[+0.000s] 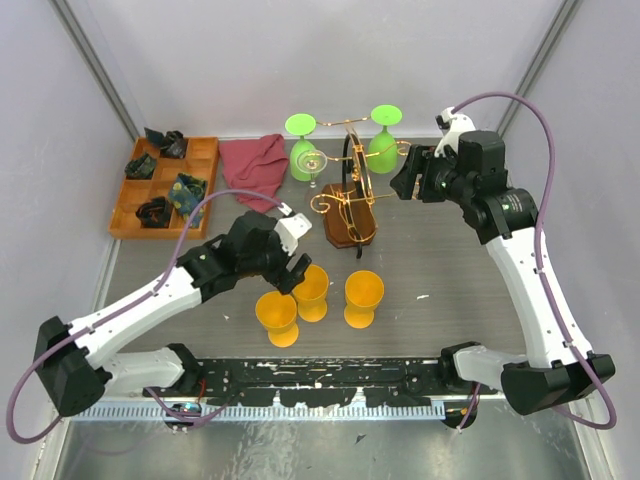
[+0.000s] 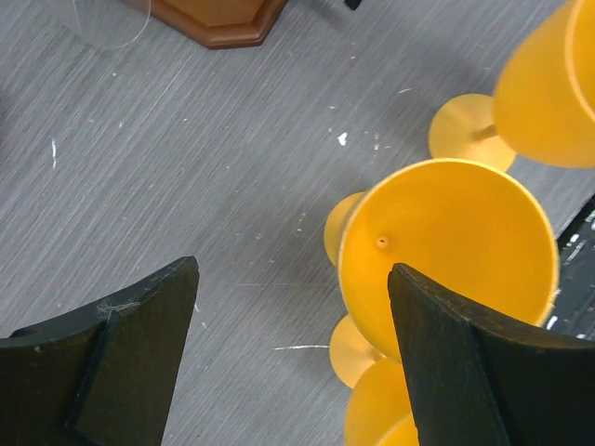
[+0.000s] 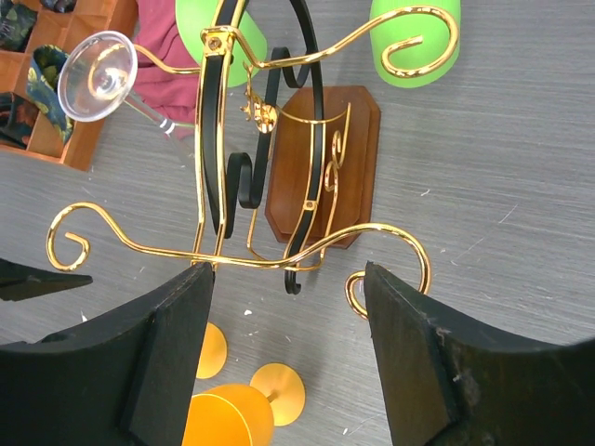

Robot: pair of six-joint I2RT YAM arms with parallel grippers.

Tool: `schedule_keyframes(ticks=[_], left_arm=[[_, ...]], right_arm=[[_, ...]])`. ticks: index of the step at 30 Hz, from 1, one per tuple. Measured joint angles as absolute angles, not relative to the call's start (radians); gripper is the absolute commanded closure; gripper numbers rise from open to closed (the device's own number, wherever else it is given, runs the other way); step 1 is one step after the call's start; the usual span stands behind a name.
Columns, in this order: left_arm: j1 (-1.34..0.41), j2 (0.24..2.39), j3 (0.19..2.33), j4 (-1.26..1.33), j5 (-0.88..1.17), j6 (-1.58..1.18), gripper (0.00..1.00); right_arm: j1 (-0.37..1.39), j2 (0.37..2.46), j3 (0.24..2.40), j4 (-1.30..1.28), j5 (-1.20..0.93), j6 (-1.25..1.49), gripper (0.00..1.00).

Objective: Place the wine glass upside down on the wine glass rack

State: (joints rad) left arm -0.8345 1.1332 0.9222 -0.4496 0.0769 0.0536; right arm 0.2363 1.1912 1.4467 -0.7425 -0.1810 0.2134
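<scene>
Three yellow glasses, top view: the wine glass (image 1: 311, 290) stands upright on the grey table (image 1: 450, 260). A second yellow glass (image 1: 277, 318) is just beside it on the near left, and a third yellow glass (image 1: 364, 298) is a little apart on the right.
Top view, left gripper (image 1: 293, 268): hovers just over the far-left side of the wine glass, jaws spread, nothing in them.
Top view, wine glass rack (image 1: 345, 228): mid-table behind the yellow glasses, on its brown base. A left green glass (image 1: 302, 150) and a right green glass (image 1: 384, 140) hang foot-up at its far arms. A clear glass (image 1: 309, 161) is close by the left one.
Top view, right gripper (image 1: 402, 178): beside the rack's right scroll arm, jaws apart.
Top view, far left: a red cloth (image 1: 255, 165) lies next to a wooden tray (image 1: 203, 152) holding dark patterned bundles. Their print is too small to read.
Left wrist view: the fingers are wide apart with bare table between them. The wine glass's open bowl lies just beside the right finger, partly under it, not gripped. The other two yellow glasses flank it.
Right wrist view: the fingers are released and grasp nothing. A gold scroll arm crosses just past the fingertips; whether it touches them cannot be told. The dark arched post and base lie below, with the green bowls beyond.
</scene>
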Motion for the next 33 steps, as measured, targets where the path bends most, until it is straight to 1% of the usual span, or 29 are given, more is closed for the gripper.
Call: schedule_keyframes(ticks=[2, 7, 15, 19, 20, 22, 26, 27, 33], left_arm=[[-0.835, 1.165, 0.935, -0.456, 0.051, 0.060, 0.12], [-0.835, 1.208, 0.971, -0.459, 0.027, 0.078, 0.25], [-0.835, 1.230, 0.974, -0.482, 0.035, 0.109, 0.34], [-0.836, 1.235, 0.974, -0.485, 0.040, 0.116, 0.42], [-0.836, 1.235, 0.974, -0.485, 0.043, 0.117, 0.46], [-0.837, 1.235, 0.974, -0.486, 0.044, 0.120, 0.57], [-0.837, 1.235, 0.974, -0.486, 0.046, 0.120, 0.91], [-0.837, 1.235, 0.974, -0.486, 0.046, 0.127, 0.94], [-0.837, 1.214, 0.974, -0.477, 0.022, 0.123, 0.97]], right_arm=[[0.236, 1.191, 1.457, -0.742, -0.181, 0.212, 0.29], [0.236, 1.191, 1.461, -0.742, -0.181, 0.206, 0.33], [0.236, 1.191, 1.461, -0.742, -0.182, 0.196, 0.36], [0.236, 1.192, 1.461, -0.741, -0.186, 0.194, 0.38], [0.236, 1.192, 1.461, -0.741, -0.186, 0.194, 0.38], [0.236, 1.194, 1.461, -0.739, -0.189, 0.194, 0.39], [0.236, 1.203, 1.461, -0.733, -0.195, 0.194, 0.40], [0.236, 1.205, 1.461, -0.732, -0.195, 0.194, 0.40], [0.237, 1.207, 1.461, -0.727, -0.196, 0.194, 0.40]])
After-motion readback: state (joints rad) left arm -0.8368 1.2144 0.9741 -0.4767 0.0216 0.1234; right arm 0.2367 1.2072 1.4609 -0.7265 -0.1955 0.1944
